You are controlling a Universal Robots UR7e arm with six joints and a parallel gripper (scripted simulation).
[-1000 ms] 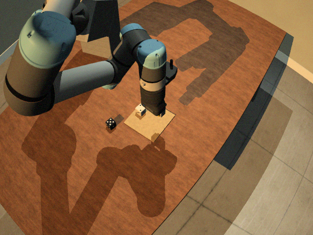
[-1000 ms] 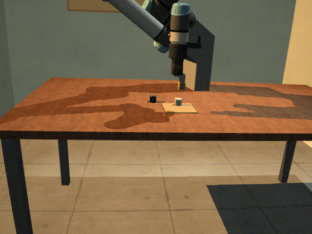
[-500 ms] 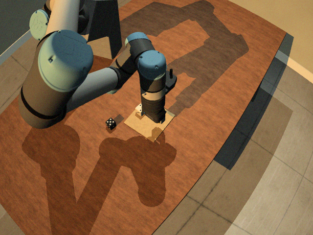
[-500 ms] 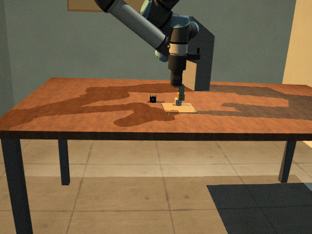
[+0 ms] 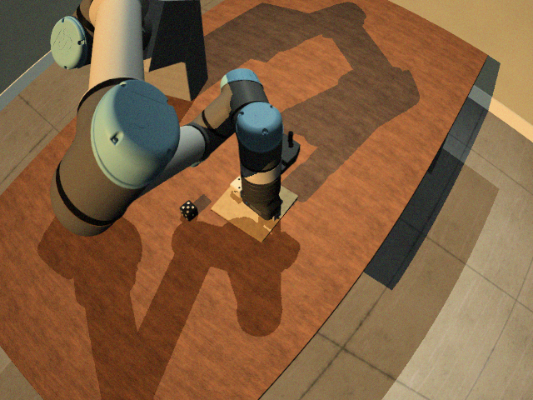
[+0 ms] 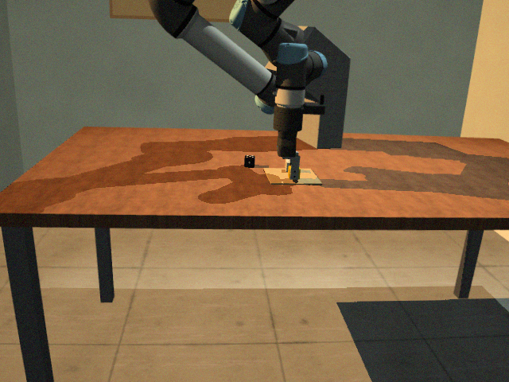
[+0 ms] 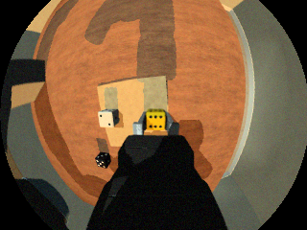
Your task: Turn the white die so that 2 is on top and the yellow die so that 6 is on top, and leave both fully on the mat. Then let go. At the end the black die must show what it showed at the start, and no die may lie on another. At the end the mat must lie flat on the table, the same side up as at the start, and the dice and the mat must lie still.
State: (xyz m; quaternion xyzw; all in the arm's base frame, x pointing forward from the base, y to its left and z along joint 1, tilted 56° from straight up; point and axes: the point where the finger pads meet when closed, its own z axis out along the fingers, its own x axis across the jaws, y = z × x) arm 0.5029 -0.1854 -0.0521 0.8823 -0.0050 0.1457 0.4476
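A grey-green wall (image 6: 82, 74) and tiled floor (image 5: 495, 275) (image 6: 205, 321) surround the shadow-streaked wooden counter (image 5: 215, 322) (image 6: 123, 197) (image 7: 211, 72). The tool (image 5: 275, 217) (image 6: 293, 176) (image 7: 155, 117), partly open, grips the yellow die (image 6: 289, 171) (image 7: 155, 120), six up, at the tan mat (image 5: 232, 211) (image 6: 312, 181) (image 7: 129, 101); the white die (image 5: 236, 184) (image 6: 287, 165) (image 7: 106, 118) sits on it, the black die (image 5: 188, 210) (image 6: 249, 161) (image 7: 103, 160) beside.

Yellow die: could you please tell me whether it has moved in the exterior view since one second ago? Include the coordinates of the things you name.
Yes, the yellow die (image 6: 289, 171) (image 7: 155, 120) has moved down, toward the mat (image 5: 227, 210) (image 6: 309, 179) (image 7: 129, 96).
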